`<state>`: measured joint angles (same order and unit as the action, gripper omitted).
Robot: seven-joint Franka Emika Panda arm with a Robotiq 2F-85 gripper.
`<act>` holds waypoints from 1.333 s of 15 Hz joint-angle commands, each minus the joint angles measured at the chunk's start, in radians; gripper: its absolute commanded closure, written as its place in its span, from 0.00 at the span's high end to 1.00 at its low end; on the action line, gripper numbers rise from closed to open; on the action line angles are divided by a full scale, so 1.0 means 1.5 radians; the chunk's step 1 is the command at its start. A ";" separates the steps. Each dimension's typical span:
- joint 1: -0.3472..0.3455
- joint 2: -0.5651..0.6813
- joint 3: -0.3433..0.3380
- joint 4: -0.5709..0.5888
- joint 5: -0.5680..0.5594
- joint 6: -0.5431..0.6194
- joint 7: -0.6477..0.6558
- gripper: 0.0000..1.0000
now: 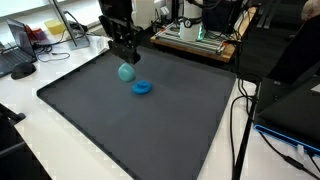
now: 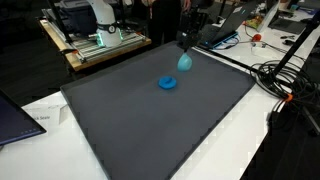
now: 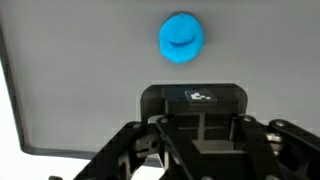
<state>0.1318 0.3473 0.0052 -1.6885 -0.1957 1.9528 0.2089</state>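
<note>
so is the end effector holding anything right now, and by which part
It looks like the teal rounded object, pinched at its narrow top by the half-open end effector.

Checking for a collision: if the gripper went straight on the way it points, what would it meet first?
Likely the dark mat, as the teal ball is already held in the gripper.

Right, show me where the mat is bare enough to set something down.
In an exterior view, the wide stretch of dark mat from the blue disc to the edge nearest the camera is bare, as is the side toward the cables. It is crowded at the far part, where the teal object is held above the mat in the jaws of the gripper, beside the disc.
</note>
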 commanded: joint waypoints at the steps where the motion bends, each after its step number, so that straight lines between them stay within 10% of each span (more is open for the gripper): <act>1: 0.035 0.058 0.002 0.089 -0.038 -0.090 0.062 0.22; 20: 0.220 0.370 -0.060 0.431 -0.232 -0.355 0.259 0.22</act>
<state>0.4244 0.8131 -0.0547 -1.1577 -0.4964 1.5013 0.5884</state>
